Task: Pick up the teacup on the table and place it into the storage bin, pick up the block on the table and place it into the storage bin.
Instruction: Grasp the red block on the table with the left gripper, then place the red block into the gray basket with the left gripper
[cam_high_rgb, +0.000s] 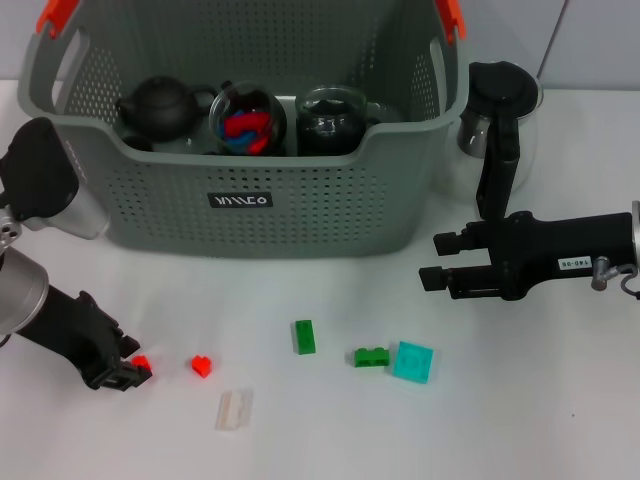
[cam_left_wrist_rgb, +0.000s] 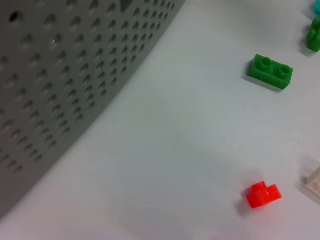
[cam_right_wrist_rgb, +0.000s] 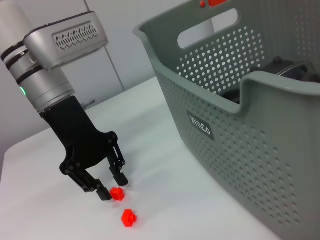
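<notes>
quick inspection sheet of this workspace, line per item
surface: white table, loose blocks scattered in front of the bin
job's things: grey storage bin holds a black teapot, two glass vessels; red block on the table
clutter: two green blocks, teal block, clear block, glass coffee pot beside the bin
grippers: left claw low, around a small red block; right claw open, raised, empty
cables: nothing seen
surroundings: pale wall behind
</notes>
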